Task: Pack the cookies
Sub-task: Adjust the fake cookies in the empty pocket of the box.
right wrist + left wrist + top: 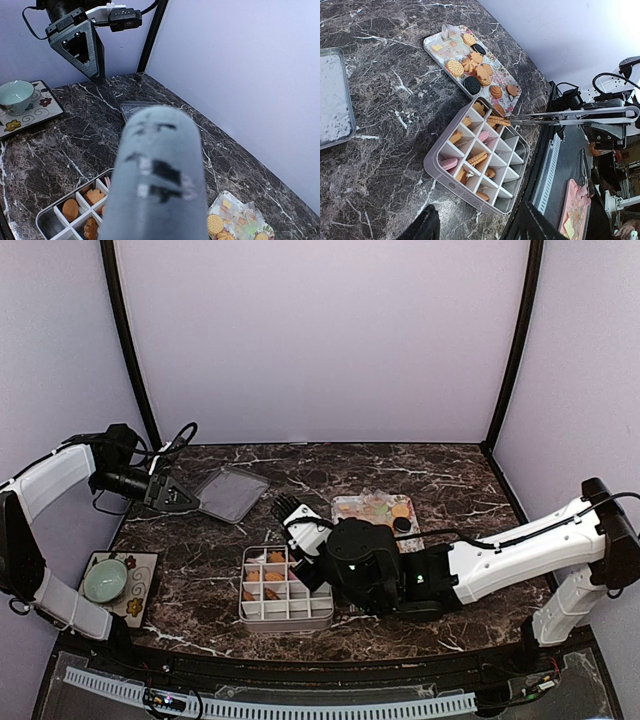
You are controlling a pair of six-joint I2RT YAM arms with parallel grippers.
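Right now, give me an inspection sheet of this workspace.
Surface: dark marble table, white veins.
Job's things: cookies on flowered tray; divided box partly filled.
Clutter: clear lid; cup on patterned mat.
Grippers: left gripper open, empty; right gripper shut on tongs, tips at a golden cookie at the box.
Cables: black loop behind the left gripper.
Surroundings: lilac walls, black frame posts.

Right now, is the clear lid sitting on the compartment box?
No, the lid lies flat on its own, apart from the box, whose compartments are uncovered.
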